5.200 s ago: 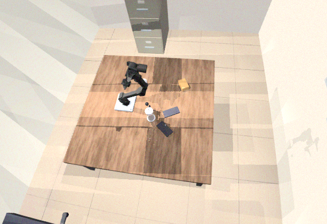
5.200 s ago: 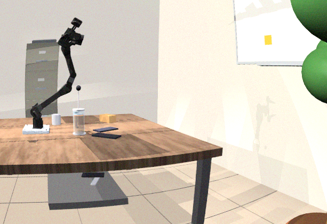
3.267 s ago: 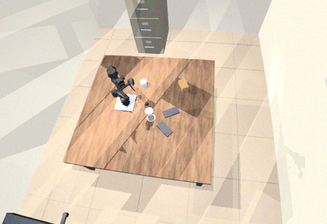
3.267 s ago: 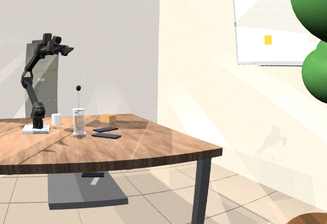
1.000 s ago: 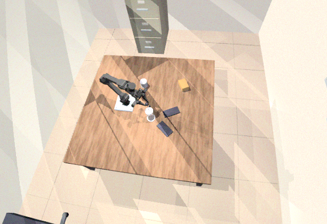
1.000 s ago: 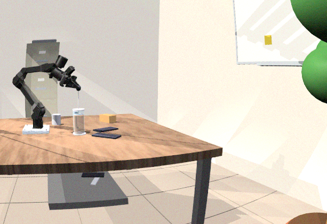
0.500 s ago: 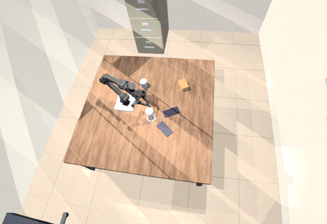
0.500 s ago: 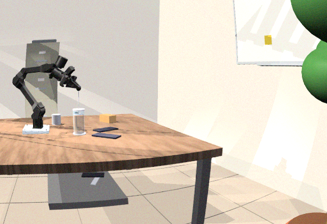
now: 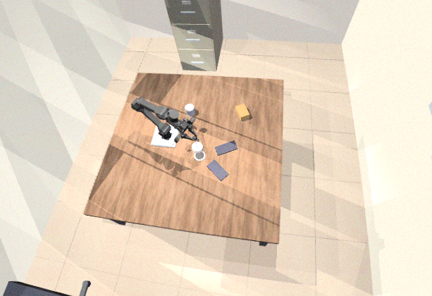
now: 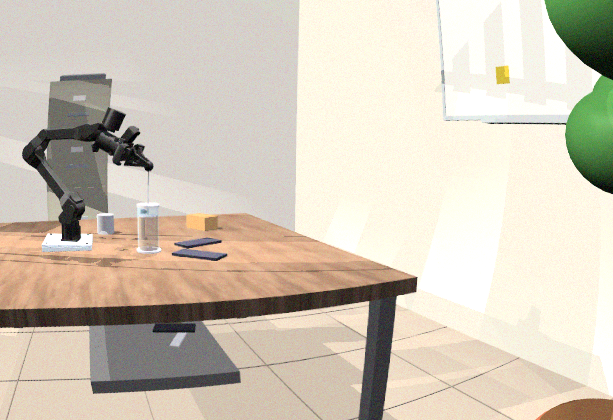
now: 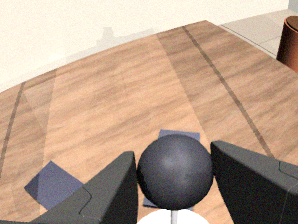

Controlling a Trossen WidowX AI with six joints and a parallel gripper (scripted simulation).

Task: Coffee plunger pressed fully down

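The coffee press (image 9: 199, 155) (image 10: 148, 233) stands upright on the table, a clear cylinder with a white lid (image 9: 197, 146) (image 10: 148, 205). Its thin plunger rod (image 10: 148, 187) stands far out above the lid, so the plunger is up. The round black plunger knob (image 11: 175, 171) tops the rod. My gripper (image 9: 196, 139) (image 10: 149, 167) (image 11: 173, 156) is shut on the knob, one finger at each side of it, high above the lid. In the wrist view the lid shows only in part, below the knob.
Two dark flat slabs (image 9: 226, 148) (image 9: 218, 170) (image 10: 198, 243) (image 10: 199, 255) lie beyond the press. A white cup (image 9: 189, 108) (image 10: 105, 224) stands near the arm. An orange box (image 9: 242, 112) (image 10: 201, 221) lies farther back on the wooden table (image 9: 190, 201) (image 10: 270, 280).
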